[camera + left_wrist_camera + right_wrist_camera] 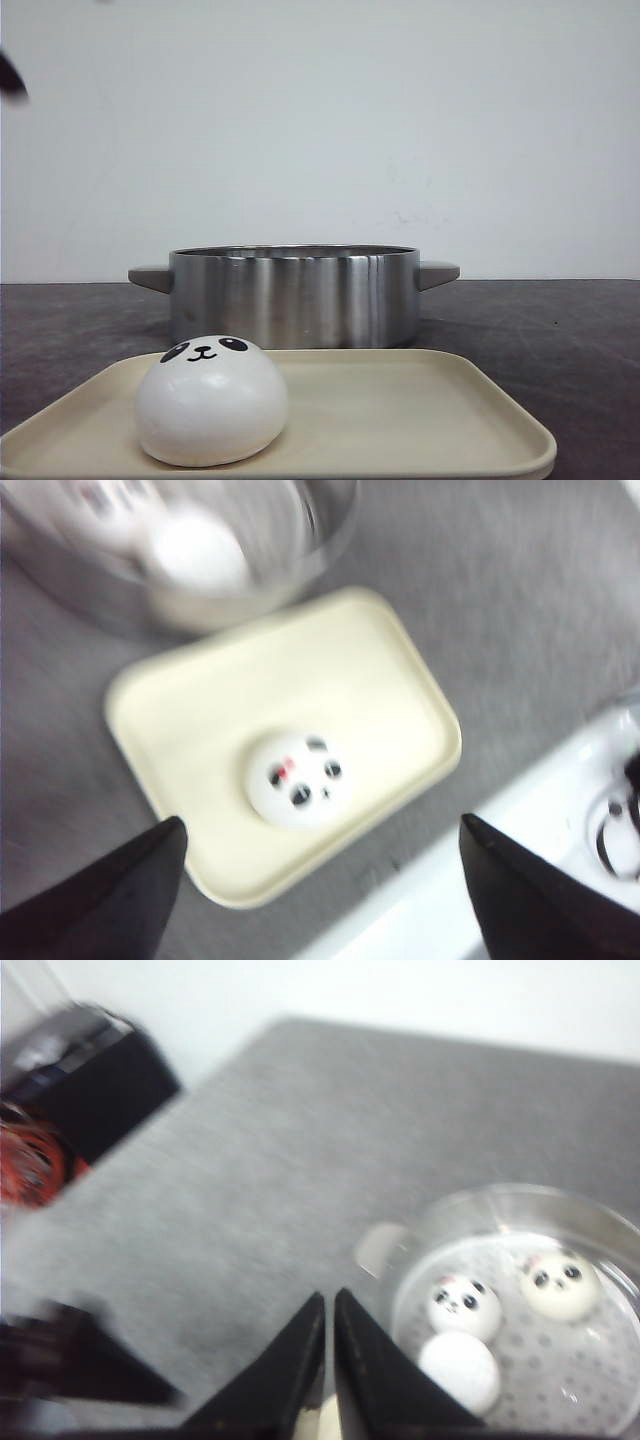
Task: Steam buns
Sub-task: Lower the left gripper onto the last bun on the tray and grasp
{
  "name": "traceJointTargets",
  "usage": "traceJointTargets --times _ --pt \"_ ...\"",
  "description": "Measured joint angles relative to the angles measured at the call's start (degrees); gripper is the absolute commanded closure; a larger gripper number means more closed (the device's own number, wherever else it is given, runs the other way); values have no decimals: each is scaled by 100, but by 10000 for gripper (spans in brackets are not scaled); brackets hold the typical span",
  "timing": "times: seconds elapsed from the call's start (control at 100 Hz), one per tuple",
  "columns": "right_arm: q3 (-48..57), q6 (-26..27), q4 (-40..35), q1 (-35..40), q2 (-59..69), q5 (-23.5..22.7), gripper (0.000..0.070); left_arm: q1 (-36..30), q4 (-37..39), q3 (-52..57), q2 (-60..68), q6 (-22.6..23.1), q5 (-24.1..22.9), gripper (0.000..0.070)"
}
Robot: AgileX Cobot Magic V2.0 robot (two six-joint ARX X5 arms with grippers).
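Note:
One white panda bun (210, 402) sits on the left of a cream tray (420, 410); it also shows in the left wrist view (298, 778) on the tray (370, 670). Three more buns lie in the steel pot (293, 293): in the right wrist view two face up (464, 1305) (559, 1284) and one shows its plain side (459, 1371). My left gripper (320, 840) is open and empty, high above the tray's near edge. My right gripper (329, 1305) is shut with nothing between its fingers, high above the table. Only a dark gripper tip shows in the front view, at its top-left edge.
The pot (250, 590) has a perforated steamer floor and side handles (438, 273). The table top (560, 330) is dark grey. A white base edge (520, 820) shows by the tray, and a black and red device (60, 1100) stands at the table's side.

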Motion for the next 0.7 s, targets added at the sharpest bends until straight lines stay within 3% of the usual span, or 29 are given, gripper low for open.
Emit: traceJointTargets --times 0.18,0.56,0.7 --pt "2 0 -188 212 -232 417 692 -450 361 -39 955 -81 37 181" --pt "2 9 -398 219 -221 426 692 -1049 721 -39 2889 -146 24 178" --pt "0 24 -400 219 -219 420 692 -1060 1043 -39 3095 -387 -297 177"
